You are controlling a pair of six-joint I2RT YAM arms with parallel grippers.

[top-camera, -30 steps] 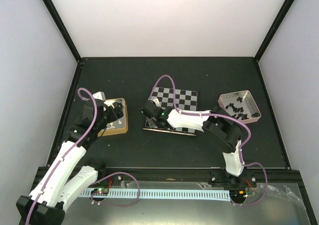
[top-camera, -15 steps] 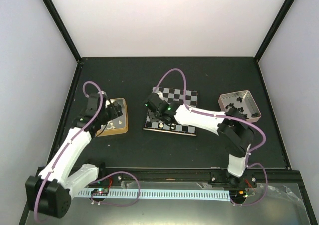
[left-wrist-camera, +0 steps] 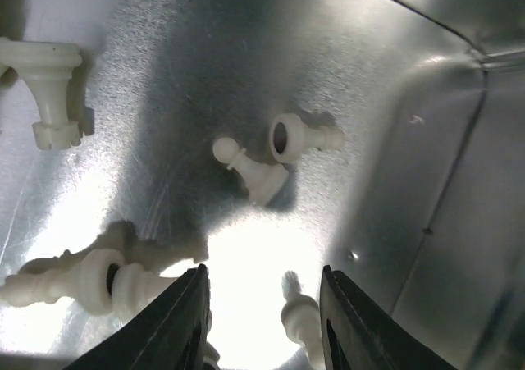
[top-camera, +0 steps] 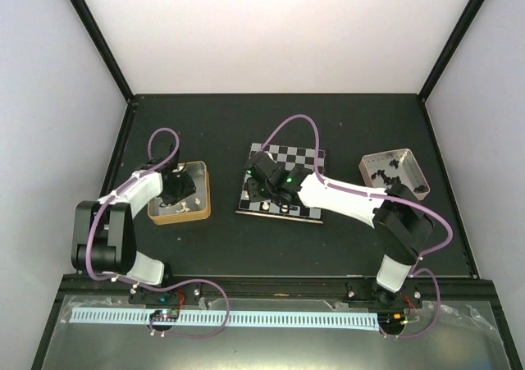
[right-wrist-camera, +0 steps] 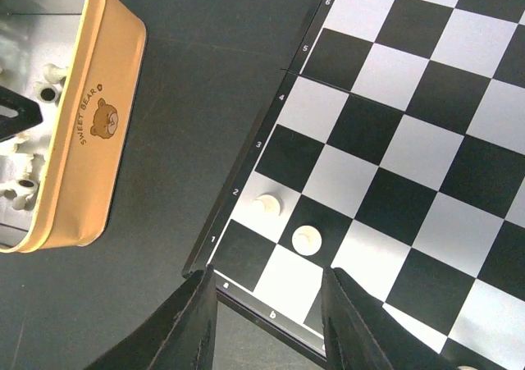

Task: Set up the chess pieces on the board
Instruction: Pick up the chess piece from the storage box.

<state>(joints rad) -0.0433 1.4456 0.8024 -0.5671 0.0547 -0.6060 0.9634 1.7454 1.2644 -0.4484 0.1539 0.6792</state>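
The board (top-camera: 305, 162) lies mid-table. Two cream pawns (right-wrist-camera: 267, 204) (right-wrist-camera: 307, 239) stand on neighbouring squares of the board (right-wrist-camera: 385, 148) at its near-left corner. My right gripper (right-wrist-camera: 267, 308) hovers open over that corner with nothing between its fingers; in the top view the right gripper (top-camera: 262, 186) sits above the board's left edge. My left gripper (left-wrist-camera: 262, 321) is down inside the gold tin (top-camera: 195, 214), its jaws apart. A cream piece (left-wrist-camera: 300, 319) stands between them, nearer the right finger (left-wrist-camera: 353, 321). More cream chess pieces (left-wrist-camera: 246, 166) (left-wrist-camera: 303, 136) (left-wrist-camera: 45, 79) lie on the tin floor.
A pinkish-silver tin (top-camera: 414, 166) with black pieces (top-camera: 385, 175) stands right of the board. The gold tin's wall (right-wrist-camera: 90, 132) is close to the board's left edge. Purple cables arch over both arms.
My left arm has folded back and its gripper has gone down into the gold tin, the jaws narrowing. My right gripper has opened and shifted a little over the board's near-left corner.
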